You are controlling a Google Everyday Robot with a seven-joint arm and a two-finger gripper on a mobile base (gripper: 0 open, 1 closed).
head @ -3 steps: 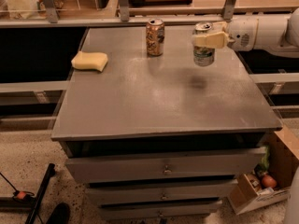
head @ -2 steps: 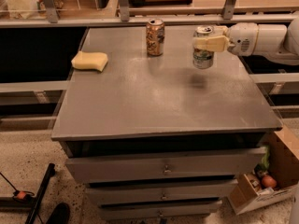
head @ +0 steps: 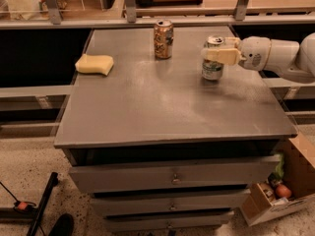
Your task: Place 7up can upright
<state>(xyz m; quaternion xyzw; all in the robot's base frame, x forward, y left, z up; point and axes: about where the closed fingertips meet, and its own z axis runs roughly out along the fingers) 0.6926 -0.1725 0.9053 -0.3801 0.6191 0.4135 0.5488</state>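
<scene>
The 7up can (head: pixel 212 69) is silver and green with a shiny top and stands upright at the right rear of the grey table (head: pixel 147 107). Its base is at or just above the tabletop. My gripper (head: pixel 215 51) reaches in from the right on a white arm (head: pixel 275 55). It is opening around the can's upper part, with one cream finger (head: pixel 220 56) across the front of the can.
An orange-brown patterned can (head: pixel 163 39) stands upright at the rear middle, left of the gripper. A yellow sponge (head: pixel 94 64) lies at the left. Drawers (head: pixel 172 178) sit below the tabletop. A cardboard box (head: pixel 275 195) with items stands on the floor at the right.
My gripper has lowered the 7up can toward the tabletop and shifted it slightly left. The other can and the sponge have not moved.
</scene>
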